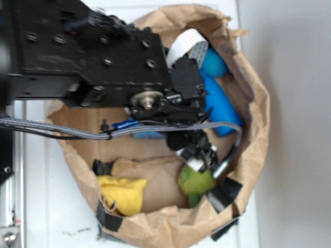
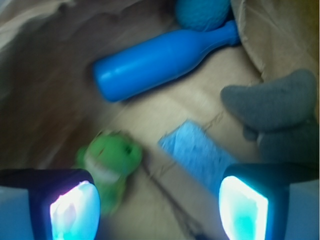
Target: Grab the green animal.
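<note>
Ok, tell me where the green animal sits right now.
In the wrist view the green animal lies on the paper bag floor, lower left, near the open gripper.

Wrist view blurred throughout; we cannot read green animal (image 2: 111,159) face detail. Its lower body hidden behind 7 o'clock finger (image 2: 74,210). Grey plush (image 2: 277,112) cut by 3 o'clock edge, teal ball (image 2: 202,12) by 12 o'clock edge. Exterior view: arm (image 1: 93,51) hides bag (image 1: 256,119) centre, covers blue bottle (image 1: 220,106) partly.
</note>
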Robot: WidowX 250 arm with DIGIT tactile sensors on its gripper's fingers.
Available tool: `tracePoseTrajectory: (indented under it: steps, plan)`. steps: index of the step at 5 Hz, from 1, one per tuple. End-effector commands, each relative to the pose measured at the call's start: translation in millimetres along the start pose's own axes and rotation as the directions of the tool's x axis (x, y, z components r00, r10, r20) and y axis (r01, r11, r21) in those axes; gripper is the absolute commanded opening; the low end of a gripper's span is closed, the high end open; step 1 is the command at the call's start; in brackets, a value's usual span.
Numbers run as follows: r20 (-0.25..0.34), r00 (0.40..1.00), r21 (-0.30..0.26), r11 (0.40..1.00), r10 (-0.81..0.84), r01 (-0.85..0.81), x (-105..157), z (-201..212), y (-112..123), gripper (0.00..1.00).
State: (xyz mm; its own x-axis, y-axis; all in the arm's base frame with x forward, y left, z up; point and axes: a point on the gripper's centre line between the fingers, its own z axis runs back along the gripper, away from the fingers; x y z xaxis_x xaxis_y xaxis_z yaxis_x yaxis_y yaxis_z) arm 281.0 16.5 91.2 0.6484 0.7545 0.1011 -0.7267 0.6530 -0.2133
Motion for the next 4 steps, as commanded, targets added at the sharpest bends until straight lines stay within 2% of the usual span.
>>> tracePoseTrajectory:
  steps: [1, 4]
  plan:
    - [0.012, 0.999, -0.054, 0.998, -0.041, 0.042, 4.3, -6.5, -23.6, 1.0]
    - [0.027, 0.998, -0.065, 0.996, -0.053, 0.055, 2.8, -13.6, -27.5, 1.0]
